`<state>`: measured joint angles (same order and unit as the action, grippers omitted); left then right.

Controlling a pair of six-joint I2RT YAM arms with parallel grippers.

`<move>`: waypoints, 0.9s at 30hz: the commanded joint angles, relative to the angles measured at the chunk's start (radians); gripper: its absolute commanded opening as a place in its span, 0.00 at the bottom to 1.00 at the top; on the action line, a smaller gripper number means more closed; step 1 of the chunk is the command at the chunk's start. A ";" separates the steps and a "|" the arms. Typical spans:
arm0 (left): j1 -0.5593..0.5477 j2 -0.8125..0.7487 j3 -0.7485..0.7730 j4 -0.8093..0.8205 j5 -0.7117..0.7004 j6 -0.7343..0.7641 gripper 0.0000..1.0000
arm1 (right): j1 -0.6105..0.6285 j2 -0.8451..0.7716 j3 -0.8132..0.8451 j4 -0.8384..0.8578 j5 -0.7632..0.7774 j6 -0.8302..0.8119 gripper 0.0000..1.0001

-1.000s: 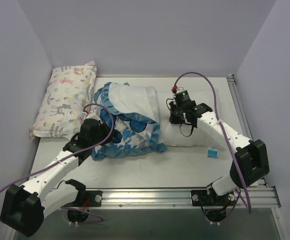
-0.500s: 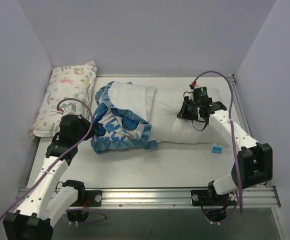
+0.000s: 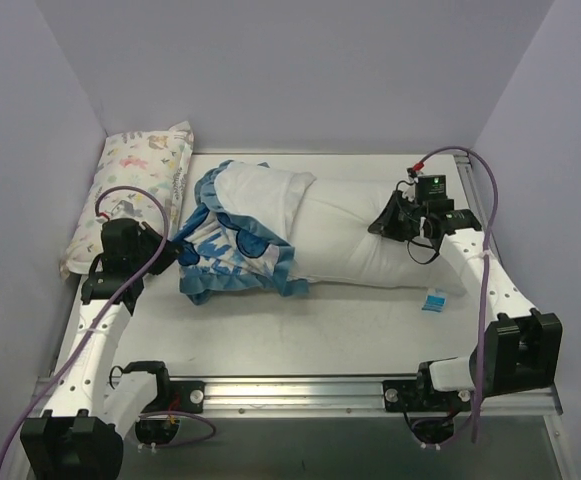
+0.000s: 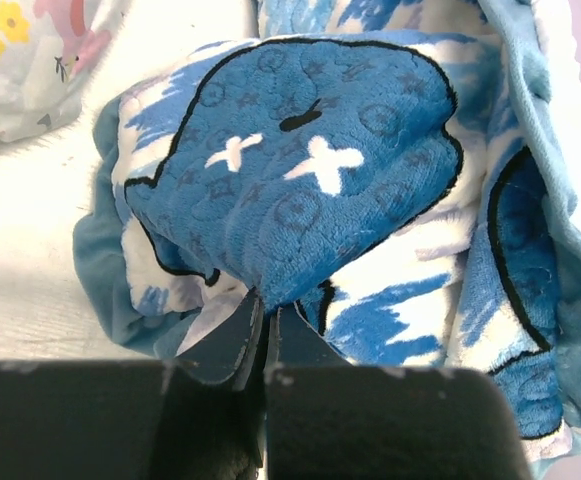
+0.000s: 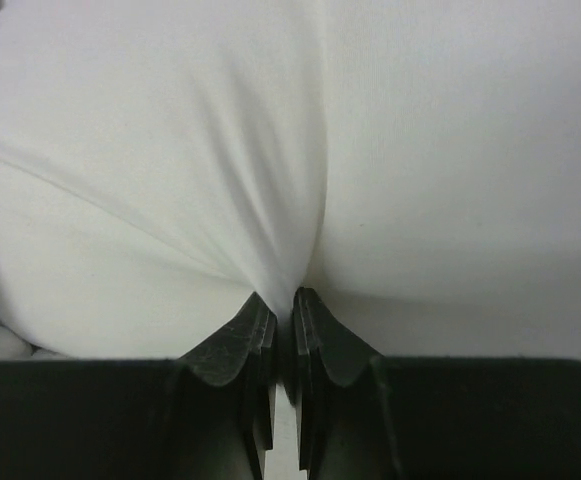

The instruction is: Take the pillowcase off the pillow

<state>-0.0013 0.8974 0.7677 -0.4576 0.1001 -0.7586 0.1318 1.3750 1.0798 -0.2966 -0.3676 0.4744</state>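
- Across mid-table (image 3: 300, 330): the pillow (image 3: 360, 250) and the bunched pillowcase (image 3: 235, 250) lie end to end and block most of the width.
- Behind them: only a thin strip of bare top before the back wall (image 3: 290, 80).
- Near side: a broad open band runs between the bedding and the front rail (image 3: 300, 392). One small blue-and-white label on the pillow sticks out into it, just beside the pillow's near right corner.
- Left: the printed pillow (image 3: 135, 200) fills the far-left corner. The left gripper (image 3: 177, 252), pinched onto the pillowcase, takes up the gap beside it.
- Right: the right gripper (image 3: 380, 224), clamped on the pillow, and its arm crowd the lane along the side rail (image 3: 473, 200).
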 commanded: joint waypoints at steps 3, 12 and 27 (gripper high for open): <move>0.077 0.041 0.074 0.082 -0.117 0.067 0.00 | -0.083 -0.125 0.038 -0.142 0.289 -0.056 0.00; 0.022 0.067 0.045 0.142 -0.053 0.067 0.00 | 0.037 -0.208 0.164 -0.222 0.303 -0.111 0.00; -0.137 0.104 0.054 0.162 -0.092 0.068 0.00 | 0.676 -0.108 0.019 -0.036 0.608 -0.408 1.00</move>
<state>-0.1223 1.0016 0.7769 -0.3546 0.0147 -0.6994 0.7731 1.2201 1.1450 -0.3916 0.0772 0.1577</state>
